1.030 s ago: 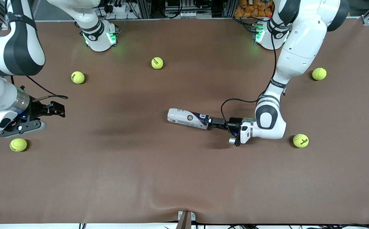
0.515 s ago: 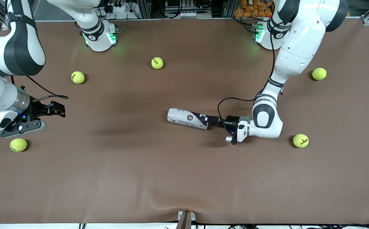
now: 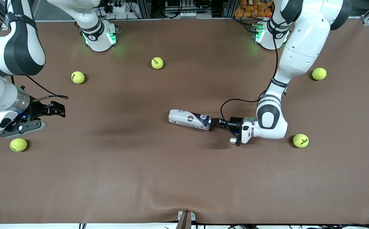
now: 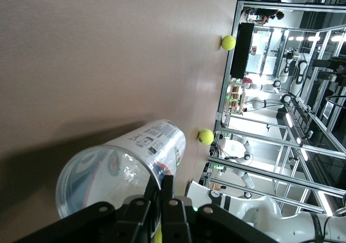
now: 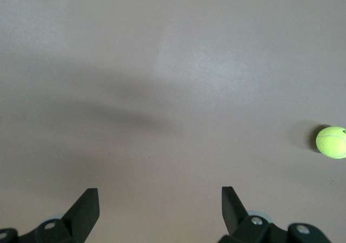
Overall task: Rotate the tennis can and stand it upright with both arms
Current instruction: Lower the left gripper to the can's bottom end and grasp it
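Observation:
The tennis can (image 3: 189,119) lies on its side in the middle of the brown table, its dark blue end pointing toward the left arm's end. My left gripper (image 3: 212,121) is low at that end, shut on the can's clear rim. In the left wrist view the can's (image 4: 124,162) round clear end faces the camera. The left gripper (image 4: 160,186) pinches the rim wall between its closed fingers. My right gripper (image 3: 56,108) waits open over the right arm's end of the table. In the right wrist view the right gripper (image 5: 159,197) has only bare table between its fingers.
Several yellow tennis balls lie loose: one (image 3: 300,140) beside the left arm's wrist, one (image 3: 319,73) farther from the camera, one (image 3: 18,144) under the right hand, and two (image 3: 78,77) (image 3: 157,63) toward the bases. A ball (image 5: 331,142) shows in the right wrist view.
The left gripper's fingers have closed on the can's rim. The can has shifted slightly toward the left arm's end. The right arm has not moved.

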